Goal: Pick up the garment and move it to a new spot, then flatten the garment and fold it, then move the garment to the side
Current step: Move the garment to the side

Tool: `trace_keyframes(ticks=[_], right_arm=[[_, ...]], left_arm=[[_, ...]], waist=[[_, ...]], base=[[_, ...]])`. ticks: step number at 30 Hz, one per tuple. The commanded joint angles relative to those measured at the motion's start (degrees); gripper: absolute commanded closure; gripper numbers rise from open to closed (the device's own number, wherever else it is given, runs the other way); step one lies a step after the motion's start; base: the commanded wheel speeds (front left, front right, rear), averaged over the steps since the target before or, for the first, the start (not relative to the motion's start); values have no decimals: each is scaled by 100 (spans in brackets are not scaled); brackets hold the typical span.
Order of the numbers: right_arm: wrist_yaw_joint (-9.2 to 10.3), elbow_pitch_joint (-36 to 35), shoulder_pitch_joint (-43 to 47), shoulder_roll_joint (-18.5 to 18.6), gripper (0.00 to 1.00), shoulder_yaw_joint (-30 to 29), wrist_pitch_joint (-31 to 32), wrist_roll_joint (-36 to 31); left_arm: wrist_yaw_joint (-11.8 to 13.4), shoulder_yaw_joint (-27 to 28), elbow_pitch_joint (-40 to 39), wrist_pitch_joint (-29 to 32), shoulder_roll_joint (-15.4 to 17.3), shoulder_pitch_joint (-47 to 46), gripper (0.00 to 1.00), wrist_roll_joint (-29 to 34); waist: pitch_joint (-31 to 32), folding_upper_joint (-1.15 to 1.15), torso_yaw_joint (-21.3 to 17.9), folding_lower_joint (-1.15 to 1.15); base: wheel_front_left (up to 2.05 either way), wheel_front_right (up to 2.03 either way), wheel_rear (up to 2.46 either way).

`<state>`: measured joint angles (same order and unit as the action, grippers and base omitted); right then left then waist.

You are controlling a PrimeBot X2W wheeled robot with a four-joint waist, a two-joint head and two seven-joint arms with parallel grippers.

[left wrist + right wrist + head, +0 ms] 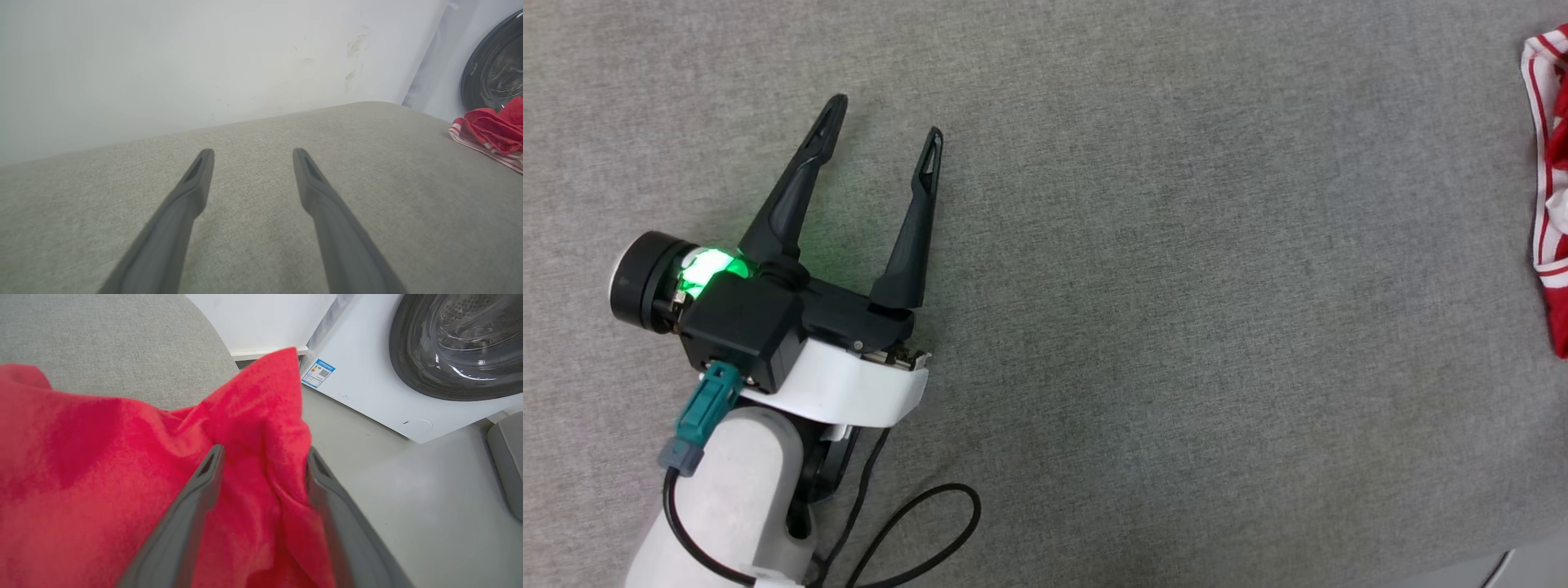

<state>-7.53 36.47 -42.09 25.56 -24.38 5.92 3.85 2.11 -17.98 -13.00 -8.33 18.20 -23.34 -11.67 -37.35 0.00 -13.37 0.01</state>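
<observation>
The garment point(1553, 188), red with red-and-white striped trim, lies bunched at the far right edge of the grey fabric surface point(1176, 327). In the left wrist view the garment point(492, 130) is a small red heap far off to the right. My left gripper point(885, 118) rests low over the bare left part of the surface, open with nothing between its fingers point(253, 152). My right gripper point(264, 452) stands with its jaws wide apart, and a raised fold of the red garment point(81, 465) sits between them. The garment's front print is hidden.
A white washing machine point(449, 347) with a dark round door stands just beyond the surface's rounded corner, on a pale floor point(408, 498). A white wall point(163, 61) runs behind the surface. A grey object point(506, 457) sits at the right edge.
</observation>
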Motion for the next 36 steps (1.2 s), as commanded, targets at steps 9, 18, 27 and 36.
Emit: trace_keyframes(ticks=[9,18,27,36], right_arm=[[8,-245,62,-283,0,-668,-644,-647],[8,-1359,967,-672,0,-342,-1052,-253],[8,-2682,2392,-1412,0,204,-1042,150],[8,-3659,3611,-1939,0,1178,-849,495]], left_arm=[[108,12,296,-224,-102,103,0,-73],[349,168,755,-485,-307,628,0,-338],[621,422,1048,-589,-379,1301,0,-549],[826,658,1351,-647,-463,1850,0,-732]], waist=[[465,0,116,-1],[1452,0,299,-1],[2334,0,559,-1],[2991,0,934,-1]], base=[[0,0,0],[0,0,0],[0,0,0],[0,0,0]])
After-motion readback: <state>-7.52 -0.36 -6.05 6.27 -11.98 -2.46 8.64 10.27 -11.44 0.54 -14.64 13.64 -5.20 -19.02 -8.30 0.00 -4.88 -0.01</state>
